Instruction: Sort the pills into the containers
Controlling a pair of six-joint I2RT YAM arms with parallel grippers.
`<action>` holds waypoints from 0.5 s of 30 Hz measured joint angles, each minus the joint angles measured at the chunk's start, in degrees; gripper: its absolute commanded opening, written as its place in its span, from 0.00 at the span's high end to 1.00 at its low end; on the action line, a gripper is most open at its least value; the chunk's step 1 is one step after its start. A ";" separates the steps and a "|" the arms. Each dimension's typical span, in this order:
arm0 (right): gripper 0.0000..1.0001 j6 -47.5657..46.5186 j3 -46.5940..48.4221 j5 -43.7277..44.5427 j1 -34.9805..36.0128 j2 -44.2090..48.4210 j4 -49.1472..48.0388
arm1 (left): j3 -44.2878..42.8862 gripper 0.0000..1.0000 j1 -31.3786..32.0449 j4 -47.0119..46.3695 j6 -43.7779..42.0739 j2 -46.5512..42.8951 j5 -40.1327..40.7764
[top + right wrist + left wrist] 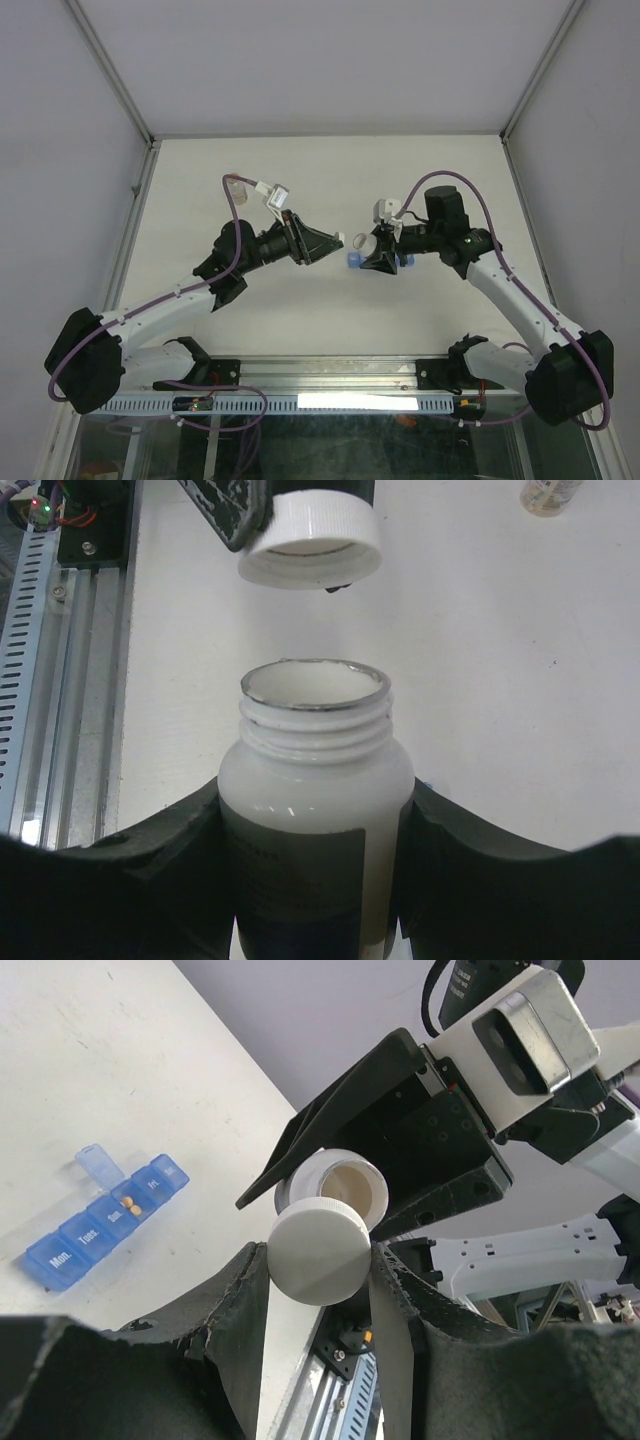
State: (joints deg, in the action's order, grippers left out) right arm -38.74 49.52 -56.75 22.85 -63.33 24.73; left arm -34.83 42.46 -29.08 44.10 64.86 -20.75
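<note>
Left wrist view: my left gripper [318, 1260] clamps the white cap [310, 535] just beside the open bottle [312, 770], which my right gripper [315, 830] grips. The blue pill organiser [100, 1225] lies beneath the bottle.

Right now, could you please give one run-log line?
left tool: gripping cap | right tool: gripping uncapped bottle | organiser: one lid open

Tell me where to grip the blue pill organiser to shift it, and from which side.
I'd pinch the pill organiser across its narrow width at the closed Mon./Tues. end, coming from above: it lies flat on the table, and one lid further along stands open over loose pills.
</note>
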 measured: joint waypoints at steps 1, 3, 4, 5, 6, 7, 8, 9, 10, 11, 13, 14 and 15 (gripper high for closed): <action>1.00 0.00 0.09 0.70 0.48 -0.13 0.02 | -0.20 0.81 0.00 0.20 -0.04 0.17 -0.04; 1.00 0.00 0.09 1.66 1.22 -0.26 0.07 | -0.46 0.81 0.00 0.31 -0.04 0.81 -0.15; 1.00 0.00 0.09 1.99 1.46 -0.28 0.09 | -0.50 0.81 0.00 0.31 -0.02 1.25 -0.26; 1.00 -0.02 0.09 2.27 1.70 -0.33 0.15 | -0.52 0.81 0.00 0.28 -0.02 1.60 -0.31; 1.00 -0.02 0.09 2.47 1.92 -0.37 0.20 | -0.52 0.81 0.13 0.31 0.00 2.08 -0.33; 1.00 -0.02 0.09 2.69 2.16 -0.46 0.22 | -0.59 0.81 0.31 0.31 0.02 2.60 -0.37; 1.00 -0.02 0.09 2.82 2.29 -0.57 0.24 | -0.63 0.81 0.37 0.33 0.02 3.04 -0.44; 1.00 -0.02 0.09 3.06 2.54 -0.76 0.24 | -0.68 0.81 0.44 0.33 0.02 3.37 -0.55; 1.00 -0.04 0.09 3.39 2.86 -1.05 0.28 | -0.72 0.81 0.70 0.31 0.07 3.74 -0.59; 1.00 -0.04 0.09 3.61 3.19 -1.29 0.37 | -0.85 0.81 0.74 0.22 0.11 4.07 -0.72; 1.00 -0.17 0.09 4.00 3.87 -1.86 0.55 | -1.18 0.81 0.85 -0.15 0.26 4.76 -0.90; 1.00 -0.22 0.09 4.17 4.20 -2.14 0.61 | -1.38 0.81 1.01 -0.61 0.42 5.25 -0.98; 1.00 -0.24 0.09 4.44 4.50 -2.40 0.76 | -1.49 0.81 1.11 -1.03 0.57 5.60 -1.27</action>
State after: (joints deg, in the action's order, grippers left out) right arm -38.98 49.60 -52.31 27.35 -65.73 25.50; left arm -36.32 43.57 -30.11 44.66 70.46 -22.02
